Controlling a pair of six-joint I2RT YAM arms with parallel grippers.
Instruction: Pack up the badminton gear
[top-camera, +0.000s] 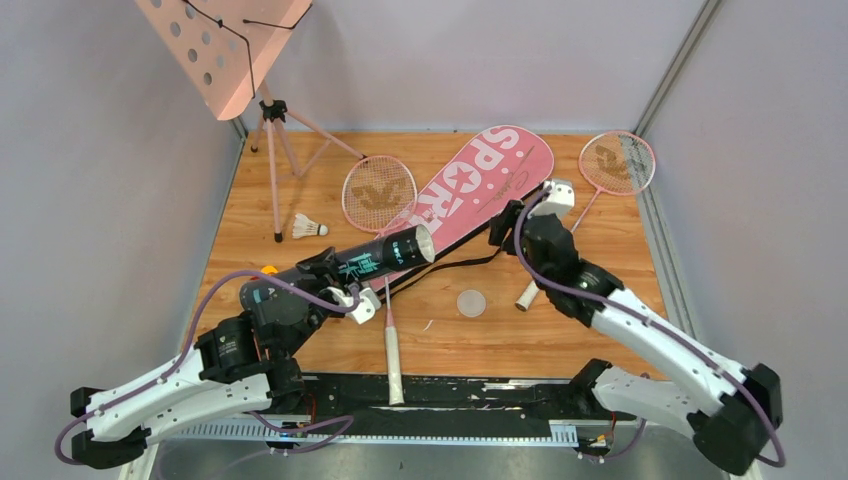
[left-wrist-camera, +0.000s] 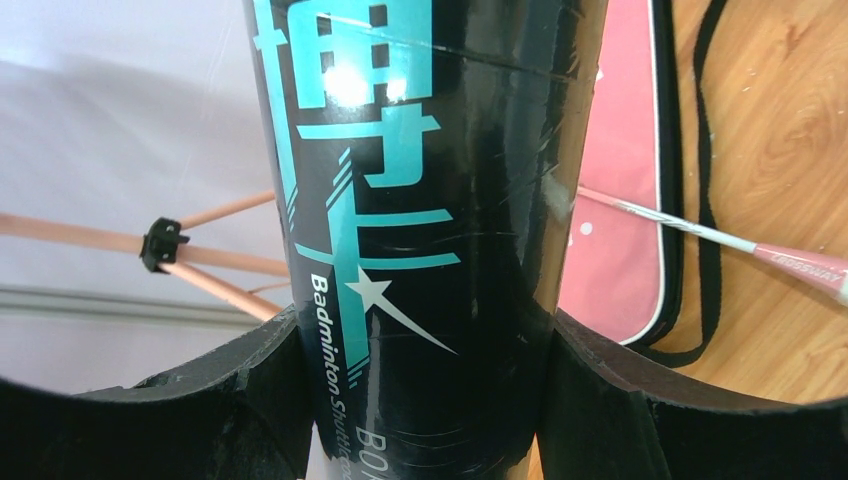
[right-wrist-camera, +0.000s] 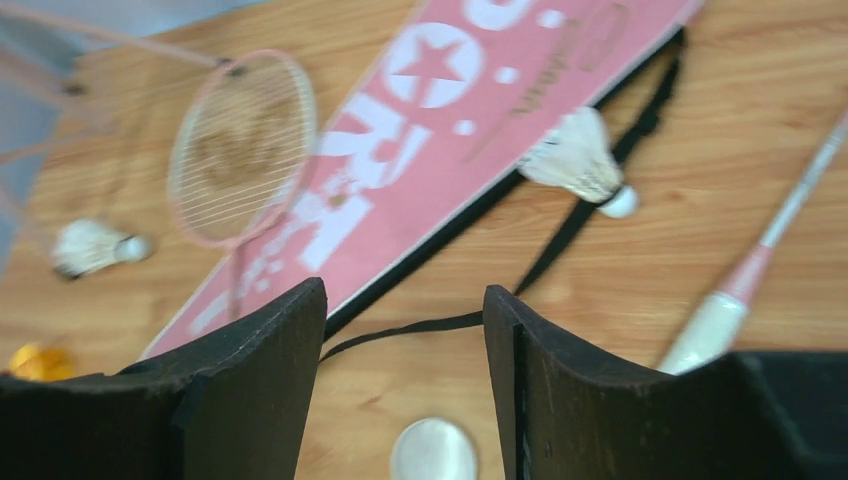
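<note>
— What lies nearest?
— The white handle of one racket (top-camera: 394, 355), in the middle. Its pink head sits farther back, just beside the pink bag (top-camera: 480, 175).
— And the left gripper (top-camera: 335, 272)?
— It is closed tight around the black tube (top-camera: 375, 258), on the left. The tube's open end points far and right.
— What is next?
— A small round lid (top-camera: 471, 302) lies flat on the table (top-camera: 560, 340). Just past it, the right gripper (right-wrist-camera: 405, 330) is wide open and holds nothing. It hangs over the bag's black strap (right-wrist-camera: 400, 328).
— Farther back?
— The bag lies slanted in the middle. One shuttlecock (right-wrist-camera: 580, 160) rests at its edge. Another shuttlecock (top-camera: 308, 228) lies on the left. The second racket (top-camera: 617, 162) lies far right. A pink music stand (top-camera: 225, 50) is at the far left.
</note>
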